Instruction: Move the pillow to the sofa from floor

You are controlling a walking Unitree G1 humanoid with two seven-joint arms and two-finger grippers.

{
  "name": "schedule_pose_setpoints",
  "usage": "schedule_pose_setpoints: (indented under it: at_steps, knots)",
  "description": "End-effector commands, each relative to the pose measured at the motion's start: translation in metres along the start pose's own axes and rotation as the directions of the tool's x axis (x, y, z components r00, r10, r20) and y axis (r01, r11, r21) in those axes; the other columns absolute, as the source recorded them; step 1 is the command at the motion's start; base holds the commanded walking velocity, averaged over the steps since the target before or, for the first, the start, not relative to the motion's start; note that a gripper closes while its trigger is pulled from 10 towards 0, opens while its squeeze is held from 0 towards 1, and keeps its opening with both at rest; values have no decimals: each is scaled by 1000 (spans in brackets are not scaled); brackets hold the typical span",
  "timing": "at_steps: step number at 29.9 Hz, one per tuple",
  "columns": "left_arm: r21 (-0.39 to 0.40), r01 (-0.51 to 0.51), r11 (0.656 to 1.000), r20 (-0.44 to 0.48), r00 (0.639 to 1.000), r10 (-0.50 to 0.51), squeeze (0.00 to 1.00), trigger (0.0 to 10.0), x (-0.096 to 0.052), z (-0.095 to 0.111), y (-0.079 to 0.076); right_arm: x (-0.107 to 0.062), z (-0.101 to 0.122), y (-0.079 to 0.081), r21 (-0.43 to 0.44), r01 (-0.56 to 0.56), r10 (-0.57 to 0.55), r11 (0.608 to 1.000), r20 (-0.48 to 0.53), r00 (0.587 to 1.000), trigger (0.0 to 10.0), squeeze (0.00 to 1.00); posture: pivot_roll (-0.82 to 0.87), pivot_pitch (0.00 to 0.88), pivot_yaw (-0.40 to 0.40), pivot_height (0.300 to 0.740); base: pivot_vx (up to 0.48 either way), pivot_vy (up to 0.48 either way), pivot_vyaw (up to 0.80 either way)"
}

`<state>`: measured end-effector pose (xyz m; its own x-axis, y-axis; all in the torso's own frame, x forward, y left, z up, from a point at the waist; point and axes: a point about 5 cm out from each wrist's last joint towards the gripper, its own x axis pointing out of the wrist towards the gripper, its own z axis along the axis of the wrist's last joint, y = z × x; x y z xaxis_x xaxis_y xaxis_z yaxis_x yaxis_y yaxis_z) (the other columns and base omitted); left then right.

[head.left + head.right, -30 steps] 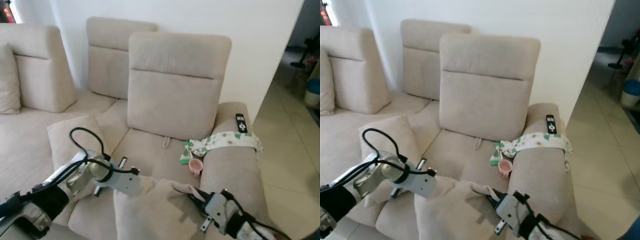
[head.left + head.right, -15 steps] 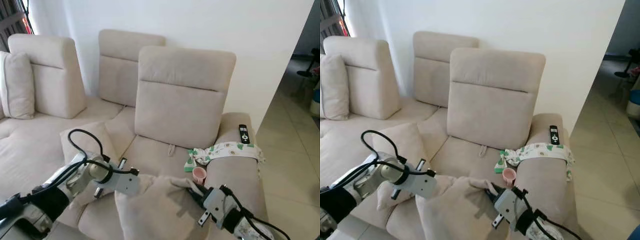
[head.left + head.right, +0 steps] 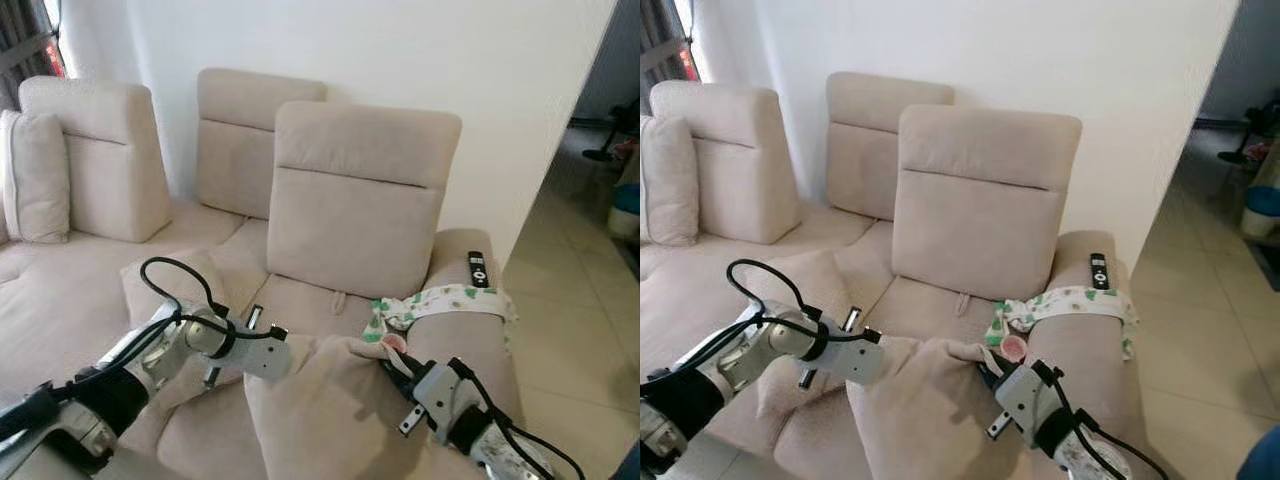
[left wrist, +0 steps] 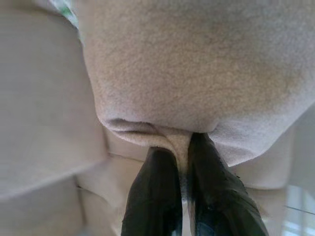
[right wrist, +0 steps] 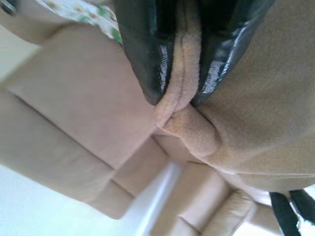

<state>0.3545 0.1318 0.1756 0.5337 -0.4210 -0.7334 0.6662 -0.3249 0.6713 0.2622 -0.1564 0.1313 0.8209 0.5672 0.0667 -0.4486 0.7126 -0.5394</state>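
A beige pillow (image 3: pixel 330 415) hangs between my two arms, just over the front of the beige sofa (image 3: pixel 330 300) seat. My left gripper (image 3: pixel 285 352) is shut on the pillow's left upper corner. My right gripper (image 3: pixel 385 362) is shut on its right upper corner. In the left wrist view the black fingers (image 4: pixel 155 191) pinch a fold of the pillow (image 4: pixel 197 73). The right wrist view shows the same pinch, with the fingers (image 5: pixel 142 54) closed over a rolled seam of the pillow (image 5: pixel 256 113).
A second beige cushion (image 3: pixel 185 290) lies on the seat under my left arm. A patterned cloth (image 3: pixel 450 298), a pink cup (image 3: pixel 394 343) and a black remote (image 3: pixel 478 268) rest on or beside the sofa's right armrest (image 3: pixel 475 340). Tiled floor (image 3: pixel 570 330) runs along the right.
Both grippers have carried the pillow up and forward over the seat. The camera view has shifted slightly.
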Motion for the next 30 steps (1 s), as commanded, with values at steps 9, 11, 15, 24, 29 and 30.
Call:
schedule_pose_setpoints:
  at_steps: [9, 11, 15, 24, 29, 30]
  knots:
    - [33, -58, 998, 66, 996, 56, 0, 10000, 0, 13, 11, 8, 16, -6, 3, 47, -47, 999, 79, 996, 10000, 0, -62, 0, -5, 740, 0, 0, -777]
    - [34, -59, 998, 67, 996, 57, 0, 10000, 0, 13, 11, 9, 16, -7, 3, 51, -51, 999, 78, 996, 10000, 0, -62, 0, -5, 740, 0, 0, -781]
    - [33, -60, 998, 77, 995, 58, 0, 10000, 0, 14, 12, 10, 15, -12, 4, 90, -90, 996, 67, 994, 10000, 0, -60, 0, -3, 740, 0, 0, -786]
    - [62, -212, 975, 93, 974, 205, 0, 10000, -3, 21, 32, 15, 39, -27, -29, 172, -164, 985, 174, 971, 10000, 0, -61, 0, -1, 740, 0, 0, 0]
    - [68, -334, 940, 92, 940, 328, 0, 10000, -10, 23, 51, 19, 52, -37, -34, 224, -211, 974, 226, 951, 10000, 0, -60, 0, -1, 740, 0, 0, 0]
    - [68, -334, 940, 92, 940, 328, 0, 10000, -10, 23, 51, 19, 52, -37, -34, 224, -211, 974, 226, 951, 10000, 0, -60, 0, -1, 740, 0, 0, 0]
